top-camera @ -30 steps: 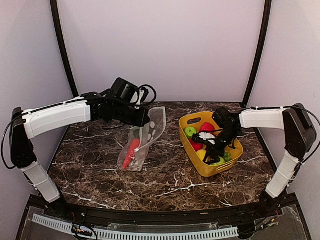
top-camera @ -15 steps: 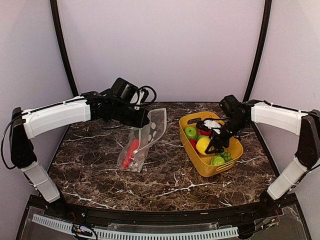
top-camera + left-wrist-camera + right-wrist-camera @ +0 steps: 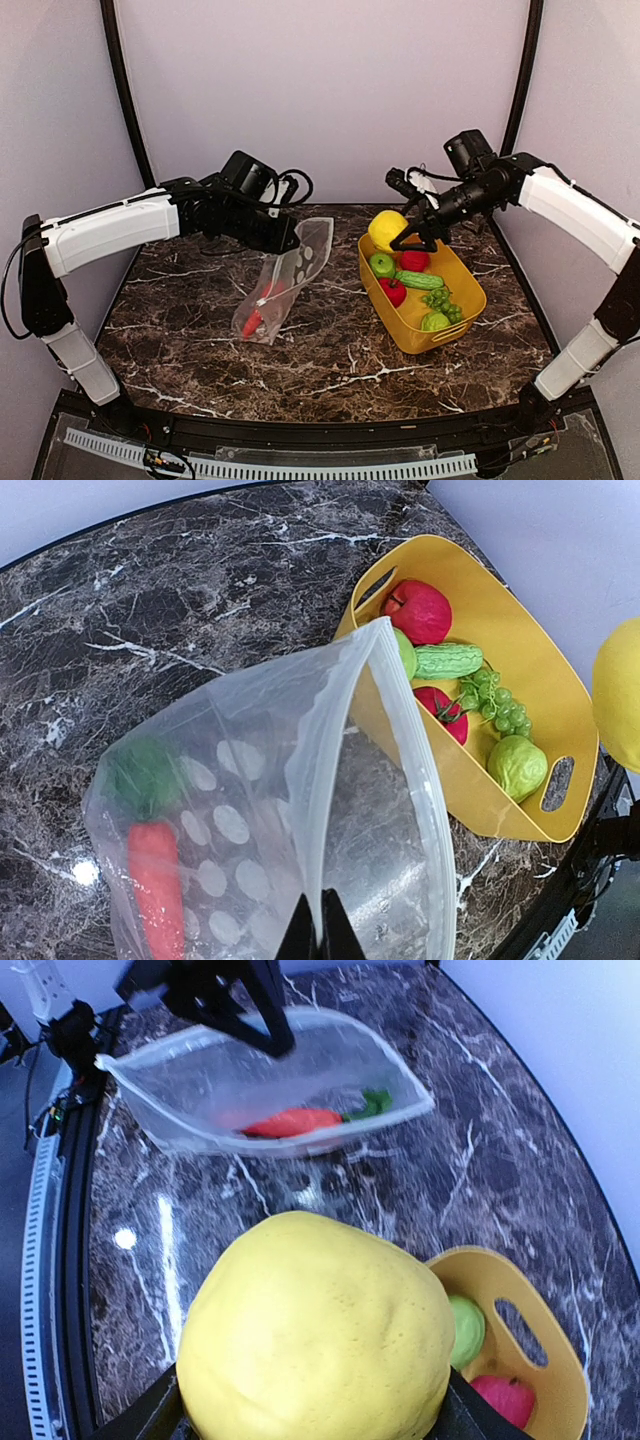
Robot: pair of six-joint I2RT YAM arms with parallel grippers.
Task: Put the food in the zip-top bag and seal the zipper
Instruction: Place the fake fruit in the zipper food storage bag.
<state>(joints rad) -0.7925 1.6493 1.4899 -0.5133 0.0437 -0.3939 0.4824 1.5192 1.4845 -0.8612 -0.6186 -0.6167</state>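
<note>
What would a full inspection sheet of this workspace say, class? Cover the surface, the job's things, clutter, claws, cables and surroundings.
Surface: dark marble table with white veins and glare spots.
Job's things: zip-top bag held up with its mouth open and zipper unsealed; a red-orange piece lies inside. The lemon is in the air. Green apple, red pieces, cucumber and grapes are in the yellow basket.
Clutter: nothing seen.
Claws: left claw shut on the bag's rim; right claw closed around the lemon.
Cables: black loops at the left wrist.
Surroundings: pale walls, black frame posts.
</note>
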